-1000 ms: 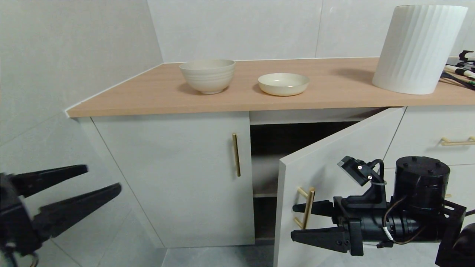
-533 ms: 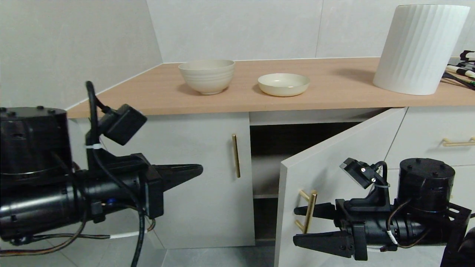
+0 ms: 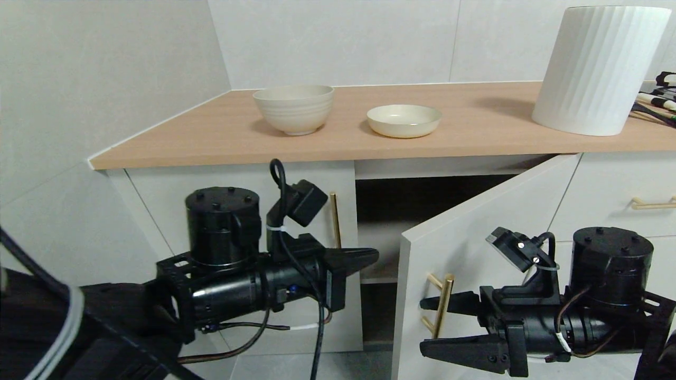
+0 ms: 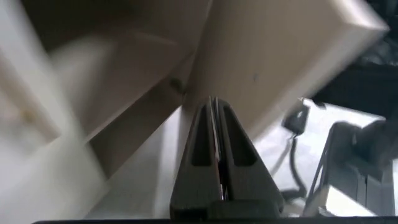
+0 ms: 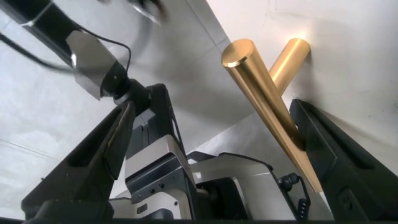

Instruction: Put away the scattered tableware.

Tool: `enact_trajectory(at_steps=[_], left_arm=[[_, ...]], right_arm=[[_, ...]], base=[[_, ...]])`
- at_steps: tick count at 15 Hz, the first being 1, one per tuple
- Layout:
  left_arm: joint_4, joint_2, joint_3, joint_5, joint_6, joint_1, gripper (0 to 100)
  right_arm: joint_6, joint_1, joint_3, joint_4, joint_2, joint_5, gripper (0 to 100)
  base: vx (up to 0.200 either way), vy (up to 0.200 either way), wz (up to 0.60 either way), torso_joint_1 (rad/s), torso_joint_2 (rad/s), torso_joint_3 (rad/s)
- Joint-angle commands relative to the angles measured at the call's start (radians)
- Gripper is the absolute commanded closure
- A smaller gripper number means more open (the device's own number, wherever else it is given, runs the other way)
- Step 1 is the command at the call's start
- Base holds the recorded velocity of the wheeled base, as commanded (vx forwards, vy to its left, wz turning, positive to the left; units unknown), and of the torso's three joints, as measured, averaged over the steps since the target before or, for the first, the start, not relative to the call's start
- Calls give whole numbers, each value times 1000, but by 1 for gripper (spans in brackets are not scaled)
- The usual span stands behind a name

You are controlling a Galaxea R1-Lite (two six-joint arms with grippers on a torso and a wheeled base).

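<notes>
Head view: the cream bowl [image 3: 293,108] stands upright on the wooden surface [image 3: 211,140], toward its far left corner. The shallow dish [image 3: 404,119] lies just to the right of it, near but not touching. Well off to the right on the same surface stands a tall ribbed white container [image 3: 599,68], with some utensils [image 3: 655,103] lying past it at the far right edge. Below the surface the cabinet [image 3: 417,195] is open: its right door [image 3: 475,227] is swung out toward the near side, while the left door [image 3: 237,182] is closed, a slim gold pull [image 3: 336,219] running upright along its right edge. The right claw [image 3: 422,325] sits low at the near face of the open door, spread wide, one finger behind and one in front of the gold bar handle [image 3: 442,301]. From the right wrist view the bar stands between the two dark fingers [image 5: 99,155], not clamped, though I cannot tell whether one finger touches it. The left claw [image 3: 372,257] hangs in front of the cabinet, left of the open door and just right of the gold pull, its tip pointing right toward the dark opening. The left wrist view shows its fingers [image 4: 233,134] pressed flat together with nothing between them. Right of the open door is a drawer front [image 3: 623,179] with its own gold handle.
</notes>
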Motion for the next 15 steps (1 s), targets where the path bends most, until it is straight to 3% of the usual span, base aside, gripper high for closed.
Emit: enact_trajectory(at_steps=[1, 7, 15], left_arm=[[-61, 149, -34, 1, -32, -33, 100], [-169, 215, -53, 7, -77, -95, 100], [-180, 209, -69, 7, -80, -116, 100]], right_arm=[[-3, 0, 0, -5, -5, -3, 0], [-4, -8, 0, -5, -7, -10, 0], [-38, -197, 14, -5, -7, -18, 0]], base=[[0, 0, 0, 0, 0, 0], [0, 0, 0, 0, 0, 0], [0, 0, 0, 0, 0, 0]])
